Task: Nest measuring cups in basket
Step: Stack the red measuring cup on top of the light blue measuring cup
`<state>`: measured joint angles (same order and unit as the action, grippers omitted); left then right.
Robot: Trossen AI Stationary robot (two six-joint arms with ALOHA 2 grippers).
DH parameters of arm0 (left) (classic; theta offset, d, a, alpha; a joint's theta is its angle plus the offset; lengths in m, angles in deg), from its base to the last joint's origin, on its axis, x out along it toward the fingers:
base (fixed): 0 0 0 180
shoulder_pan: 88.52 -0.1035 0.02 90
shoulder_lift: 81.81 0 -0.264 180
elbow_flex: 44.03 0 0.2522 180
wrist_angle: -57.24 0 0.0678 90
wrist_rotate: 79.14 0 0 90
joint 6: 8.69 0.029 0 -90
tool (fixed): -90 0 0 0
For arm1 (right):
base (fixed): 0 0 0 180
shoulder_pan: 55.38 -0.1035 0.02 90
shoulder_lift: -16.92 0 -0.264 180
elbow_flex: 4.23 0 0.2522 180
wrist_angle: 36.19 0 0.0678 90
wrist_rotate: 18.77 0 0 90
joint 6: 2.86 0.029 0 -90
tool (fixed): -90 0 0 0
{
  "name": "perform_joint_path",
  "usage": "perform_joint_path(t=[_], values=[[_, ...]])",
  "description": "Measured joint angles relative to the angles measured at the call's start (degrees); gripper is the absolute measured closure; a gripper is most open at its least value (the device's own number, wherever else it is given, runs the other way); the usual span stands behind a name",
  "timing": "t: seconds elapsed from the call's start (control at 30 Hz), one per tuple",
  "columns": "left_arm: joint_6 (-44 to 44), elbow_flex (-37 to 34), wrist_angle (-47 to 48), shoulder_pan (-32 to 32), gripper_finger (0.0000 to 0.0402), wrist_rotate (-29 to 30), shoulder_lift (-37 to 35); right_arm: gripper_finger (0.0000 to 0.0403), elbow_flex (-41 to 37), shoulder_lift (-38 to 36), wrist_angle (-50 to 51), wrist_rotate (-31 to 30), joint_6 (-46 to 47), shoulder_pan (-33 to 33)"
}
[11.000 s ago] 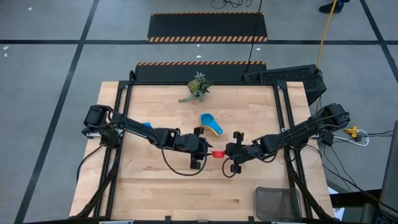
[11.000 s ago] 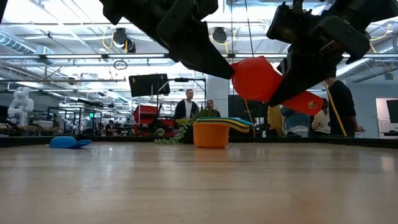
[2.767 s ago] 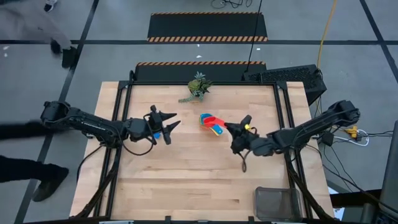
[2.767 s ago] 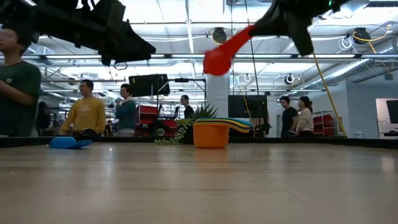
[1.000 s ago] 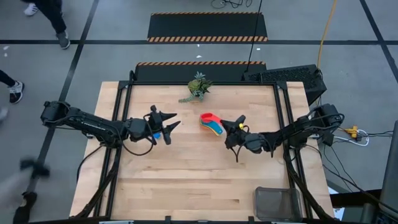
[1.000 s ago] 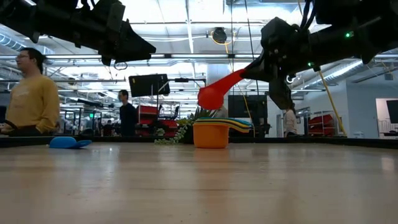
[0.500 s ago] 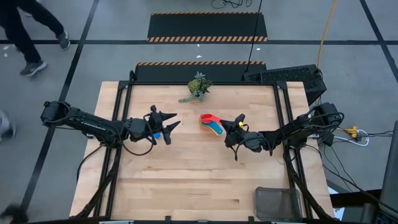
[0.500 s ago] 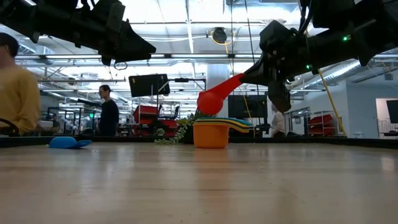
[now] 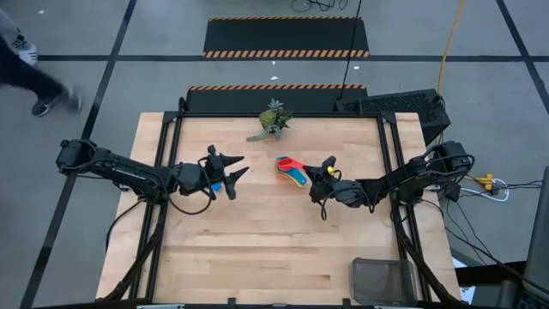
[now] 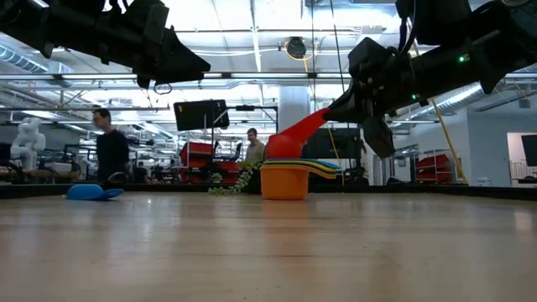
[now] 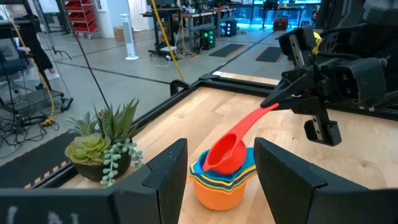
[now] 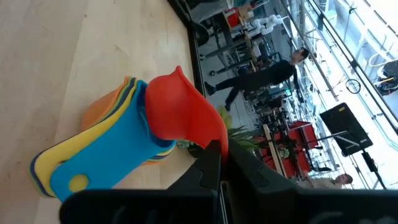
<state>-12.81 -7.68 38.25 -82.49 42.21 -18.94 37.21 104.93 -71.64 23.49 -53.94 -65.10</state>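
Note:
A stack of nested measuring cups (image 9: 297, 178) (image 10: 285, 179), orange at the bottom with yellow, green and light blue inside, stands on the table's far middle. A red cup (image 9: 286, 162) (image 11: 226, 153) is tilted over it, its bowl at the stack's top. My right gripper (image 9: 316, 174) (image 10: 337, 106) is shut on its handle. My left gripper (image 9: 237, 167) (image 11: 217, 168) hovers open and empty to the stack's left. A dark blue cup (image 9: 216, 183) (image 10: 94, 191) lies on the table below it. The basket (image 9: 383, 280) sits at the near right corner. My right gripper pinches the red cup's handle at its free end (image 12: 210, 132) between its two fingers. The fingers come nearly level from the table's right, along the handle. The handle slants up toward the gripper, and the bowl (image 10: 286, 148) hangs lower, at the rim of the stacked cups.
A small potted plant (image 9: 273, 120) (image 11: 102, 149) stands near the far edge, behind the stack. Bare wood lies across the near half of the table. People move about in the room beyond.
My right gripper has tipped the red cup down toward the stack. The bowl has come from in front of the stack to its rim, while the handle end rose.

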Motion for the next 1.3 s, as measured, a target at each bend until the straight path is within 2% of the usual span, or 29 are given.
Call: perform_joint_path(t=[0.4, 1.0, 1.3], values=[[0.5, 0.0, 0.0, 0.0, 0.0215, 0.0, 0.0, 0.0396, 0.0, 0.0, 0.0, -0.1, -0.6, 0.0], [0.5, 0.0, 0.0, 0.0, 0.0215, -0.7, 0.0, 0.0310, 0.0, 0.0, 2.1, -0.2, -0.6, 0.0], [0.5, 0.0, 0.7, 0.0, 0.0215, -0.7, 0.0, 0.0313, 0.0, 0.0, 2.8, -0.1, -0.6, -0.1]])
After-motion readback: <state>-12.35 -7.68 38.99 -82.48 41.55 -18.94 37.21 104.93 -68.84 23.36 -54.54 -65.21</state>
